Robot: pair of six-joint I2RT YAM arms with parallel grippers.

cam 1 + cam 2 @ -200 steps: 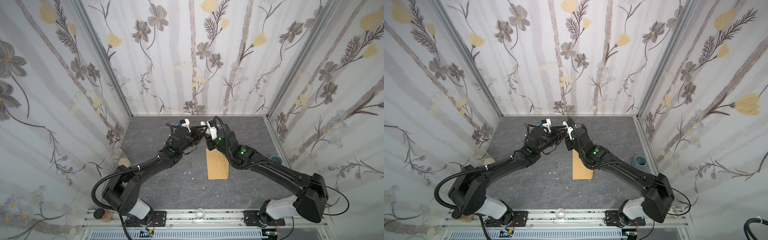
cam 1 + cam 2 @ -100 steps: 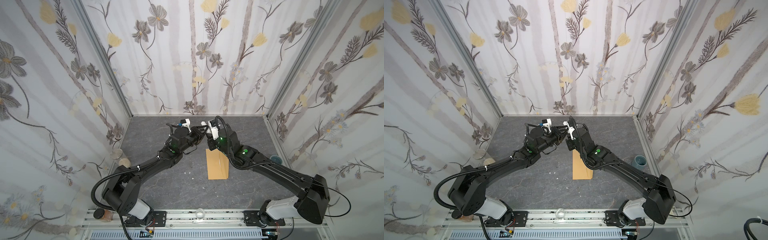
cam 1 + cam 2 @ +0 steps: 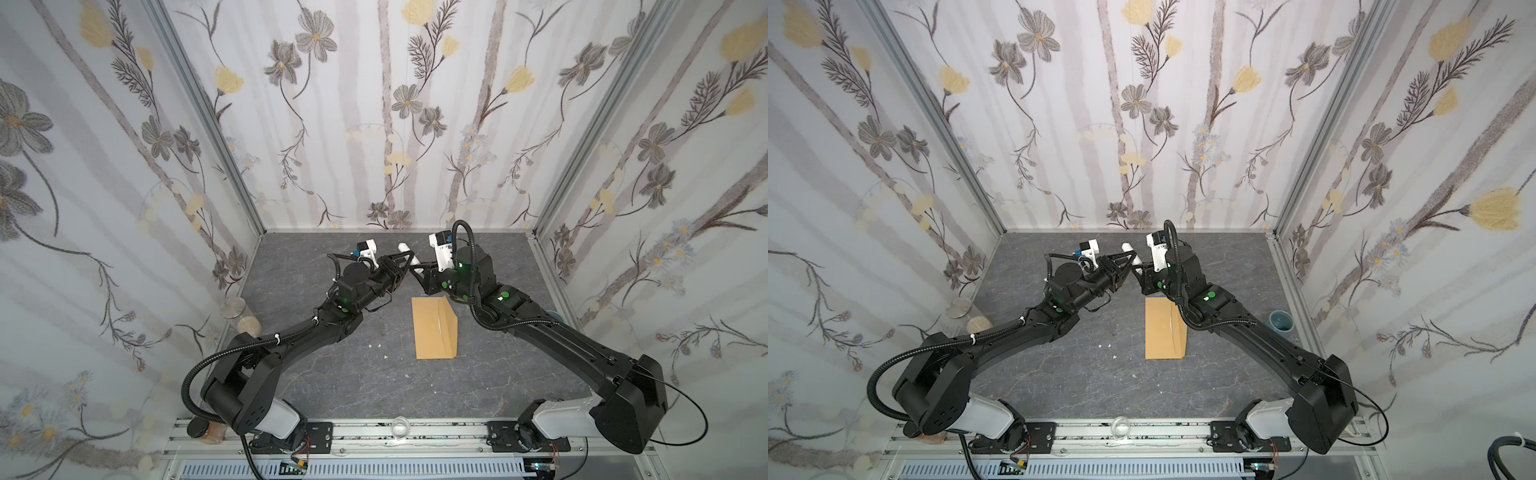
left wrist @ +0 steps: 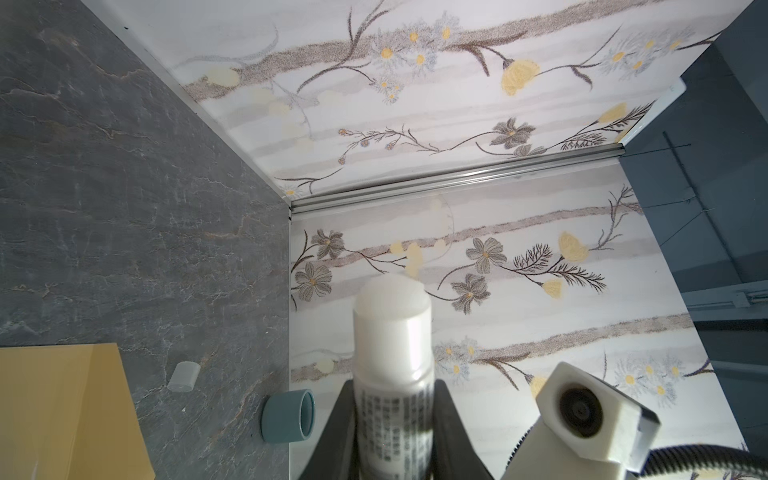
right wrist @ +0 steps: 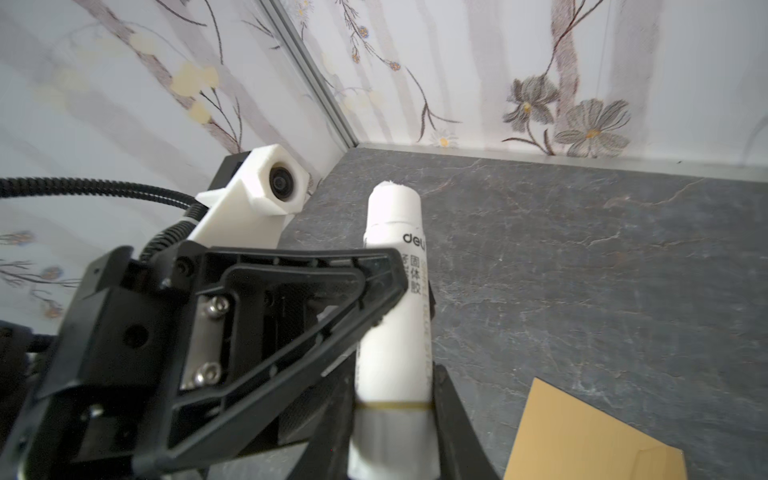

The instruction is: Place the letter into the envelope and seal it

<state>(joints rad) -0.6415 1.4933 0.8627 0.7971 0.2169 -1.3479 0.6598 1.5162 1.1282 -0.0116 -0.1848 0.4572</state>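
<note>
A long tan-brown kraft paper envelope [image 3: 432,328] lies flat near the middle of the dark grey stone-patterned counter [image 3: 332,374], its long sides running from front edge to back edge. Just beyond its far end, toward the back edge, the left arm's fingers [image 4: 449,436] pinch the middle of an uncapped white cylindrical glue stick [image 5: 390,353], and the right arm's fingers [image 5: 451,424] pinch its base. A small translucent cap [image 4: 183,376] lies just right of the envelope.

A far corner of the envelope [image 3: 1160,332] is hidden under the right arm [image 3: 1246,338] — the glue stick [image 4: 392,365] is cropped at its base in both wrist views.
</note>
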